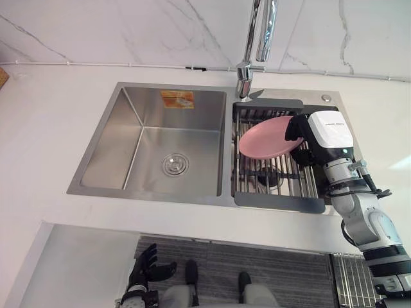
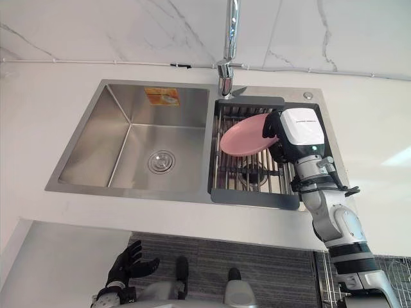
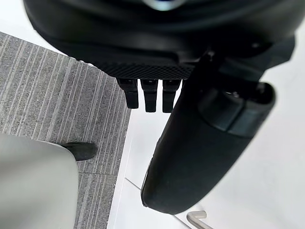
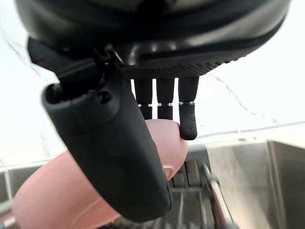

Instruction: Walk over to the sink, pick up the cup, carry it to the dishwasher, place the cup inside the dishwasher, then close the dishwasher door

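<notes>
The right hand [image 1: 297, 133] is clamped on the 3 o'clock edge of a pink plate [image 1: 265, 136], thumb on the near face and fingers [image 4: 188, 119] over the far side. The plate hangs tilted above the dark slatted rack [image 1: 273, 179] in the sink's [image 1: 115, 138] 3 o'clock basin, with the faucet [image 1: 246, 72] at the rack's 12 o'clock. The left hand [image 1: 145, 264] hangs at 7 o'clock below the counter edge, fingers loosely spread and holding nothing

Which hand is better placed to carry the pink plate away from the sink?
Right: the right hand pinches the pink plate over the rack, while the left hand hangs open below the counter.
</notes>
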